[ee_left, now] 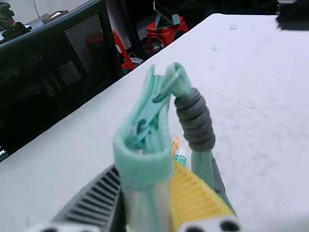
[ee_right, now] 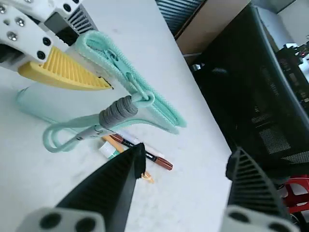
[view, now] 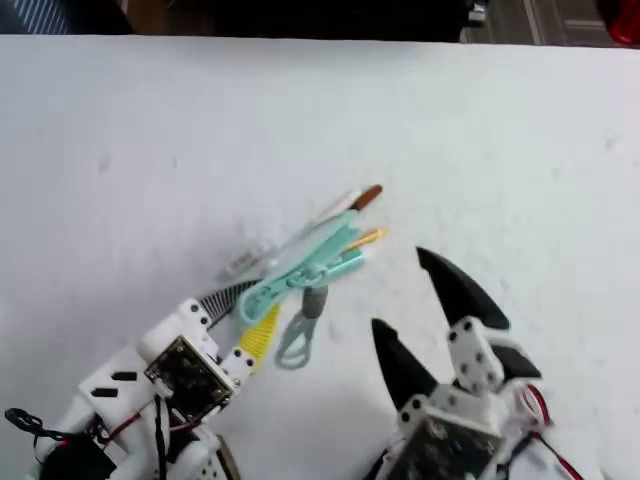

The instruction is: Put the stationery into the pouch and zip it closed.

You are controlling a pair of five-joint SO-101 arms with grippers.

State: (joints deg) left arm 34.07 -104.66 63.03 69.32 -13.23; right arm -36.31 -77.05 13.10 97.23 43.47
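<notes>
A mint-green pouch (view: 305,268) is held on edge just above the white table, with my left gripper (view: 262,300) shut on its near end between a yellow finger (view: 258,338) and a grey one. The left wrist view shows the pouch (ee_left: 145,140) clamped and its grey-wrapped strap knot (ee_left: 195,121) beside it. The strap loop (view: 297,345) hangs down to the table. Pens (view: 362,200) lie on the table past the pouch's far end, partly hidden by it. My right gripper (view: 397,287) stands open to the right of the pouch, its black fingers (ee_right: 113,191) near the pens (ee_right: 145,154).
The white table (view: 150,130) stretches wide to the left and back, ending at a far edge (view: 300,38). A black mesh chair (ee_right: 260,96) stands off the table beyond that edge.
</notes>
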